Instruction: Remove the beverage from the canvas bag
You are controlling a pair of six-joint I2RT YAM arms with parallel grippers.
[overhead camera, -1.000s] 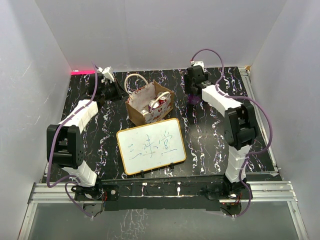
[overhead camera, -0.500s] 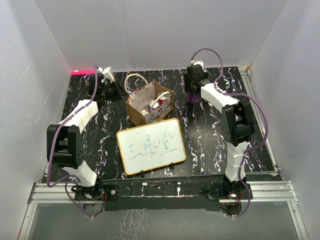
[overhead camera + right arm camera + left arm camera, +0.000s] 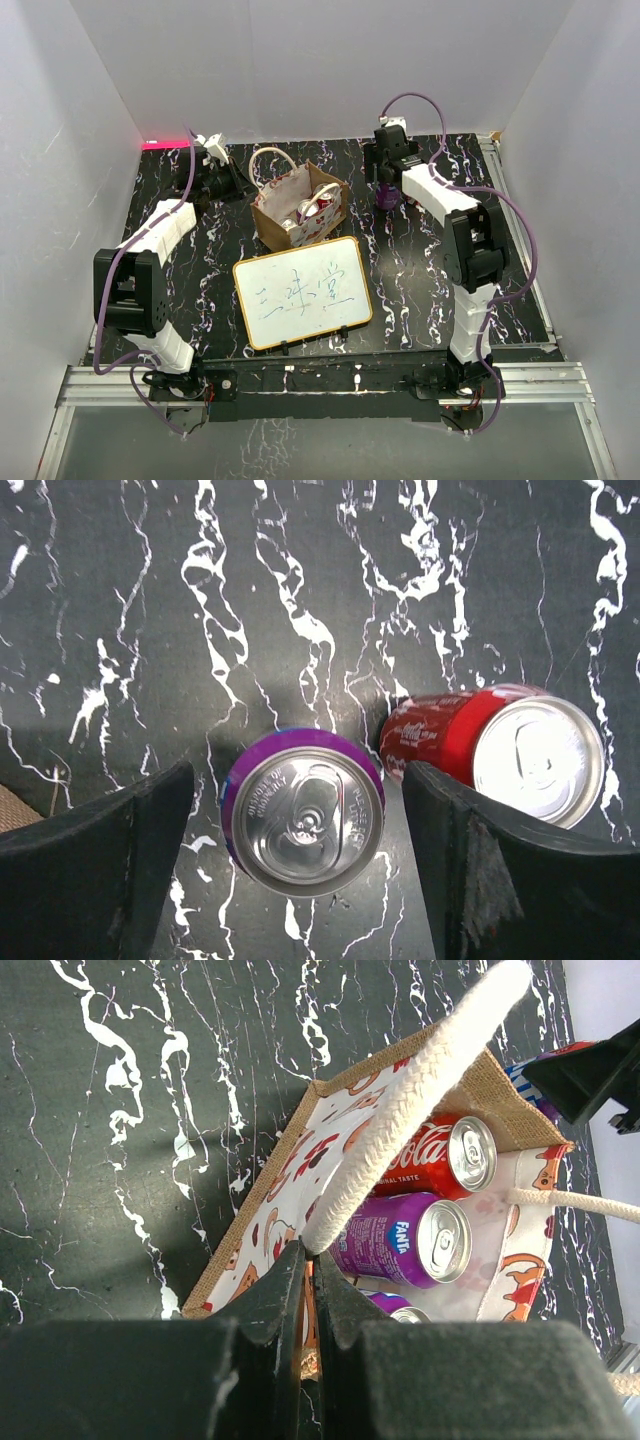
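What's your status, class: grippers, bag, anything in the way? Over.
Left gripper shut on canvas bag's rope handle. Right gripper open around upright purple can, red can beside. Cola can, Fanta can inside bag; rope handle across mouth.

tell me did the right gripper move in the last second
Yes, slightly: measured against the canvas bag in the top view, the right gripper has edged toward the back wall, uncovering more of the purple can.

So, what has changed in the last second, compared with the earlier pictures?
The right gripper moved slightly, backward or upward, and its elbow drew inward. Its fingers now stand open on either side of the purple can, upright on the table beside the red can. The left gripper stays shut on the canvas bag's rope handle; bag and whiteboard did not move.
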